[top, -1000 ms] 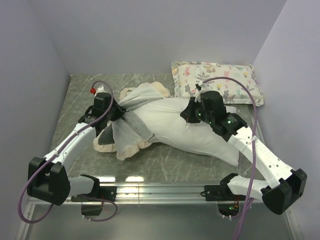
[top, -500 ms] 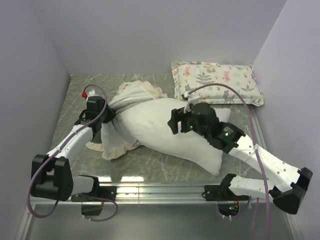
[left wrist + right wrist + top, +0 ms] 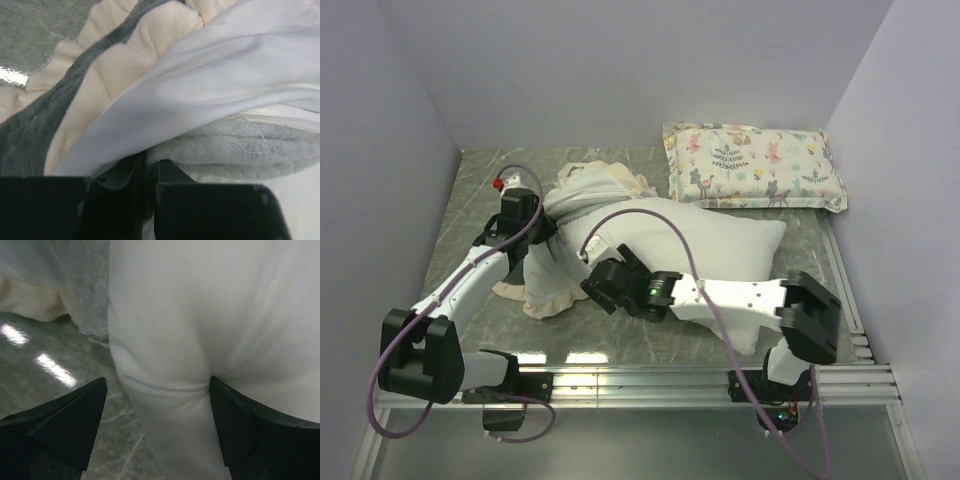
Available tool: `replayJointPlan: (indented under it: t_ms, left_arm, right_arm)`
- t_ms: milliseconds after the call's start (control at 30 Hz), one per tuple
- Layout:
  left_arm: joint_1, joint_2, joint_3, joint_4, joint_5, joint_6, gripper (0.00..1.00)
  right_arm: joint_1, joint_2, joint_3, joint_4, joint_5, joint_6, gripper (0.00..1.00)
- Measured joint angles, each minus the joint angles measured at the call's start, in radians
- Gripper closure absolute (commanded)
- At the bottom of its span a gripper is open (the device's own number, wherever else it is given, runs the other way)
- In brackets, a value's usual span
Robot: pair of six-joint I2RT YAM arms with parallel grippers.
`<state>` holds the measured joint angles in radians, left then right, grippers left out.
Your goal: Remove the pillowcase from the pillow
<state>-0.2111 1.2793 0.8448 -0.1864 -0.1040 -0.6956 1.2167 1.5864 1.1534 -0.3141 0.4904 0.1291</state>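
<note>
The white pillow (image 3: 710,240) lies across the middle of the table, its left end still inside the bunched pillowcase (image 3: 570,195). The cover's cream frill (image 3: 545,295) spills toward the front left. My left gripper (image 3: 535,230) is at that bunch. In the left wrist view my left gripper (image 3: 150,167) is shut on the pillowcase, whose white lining (image 3: 200,85), grey plush (image 3: 30,140) and cream frill (image 3: 115,65) fill the picture. My right gripper (image 3: 602,287) is low at the pillow's near left side. In the right wrist view my right gripper (image 3: 157,390) stands open around a bulge of the pillow (image 3: 200,315).
A pastel animal-print pillow (image 3: 755,165) lies at the back right against the wall. Grey walls close in the left, back and right. Bare marble tabletop (image 3: 650,330) shows in front of the pillow, with the arms' rail along the near edge.
My right gripper let go of the pillow's right part, opened wide and swung down to its near left side. The left arm kept its hold while pillow and cover shifted slightly.
</note>
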Motion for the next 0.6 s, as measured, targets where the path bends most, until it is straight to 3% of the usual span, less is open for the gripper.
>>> replayJointPlan:
  t_ms: [67,100,133,200,233,333,600]
  left_arm:
    - [-0.010,-0.003,0.016,-0.025,-0.002,0.010,0.73]
    - [-0.015,-0.006,0.025,-0.037,-0.004,0.016,0.66]
    - [-0.022,-0.012,0.036,-0.053,-0.007,0.025,0.53]
    - [-0.039,-0.027,0.060,-0.085,-0.008,0.036,0.40]
    - [-0.051,-0.039,0.071,-0.099,-0.008,0.042,0.31]
    - [-0.102,-0.081,0.108,-0.141,-0.026,0.049,0.22]
    - [-0.422,-0.217,0.142,-0.180,-0.198,-0.024,0.18]
  right_arm:
    - [-0.002,0.084,0.024,-0.005,0.035,-0.004,0.25]
    - [-0.005,0.118,0.038,-0.009,0.051,-0.003,0.37]
    - [-0.010,0.138,0.049,-0.015,0.060,-0.001,0.77]
    - [-0.028,0.155,0.072,-0.026,0.064,0.019,0.89]
    - [-0.042,0.151,0.081,-0.027,0.049,0.031,1.00]
    - [-0.097,0.110,0.095,-0.043,-0.035,0.069,1.00]
    - [-0.250,-0.002,0.169,-0.127,-0.196,0.141,1.00]
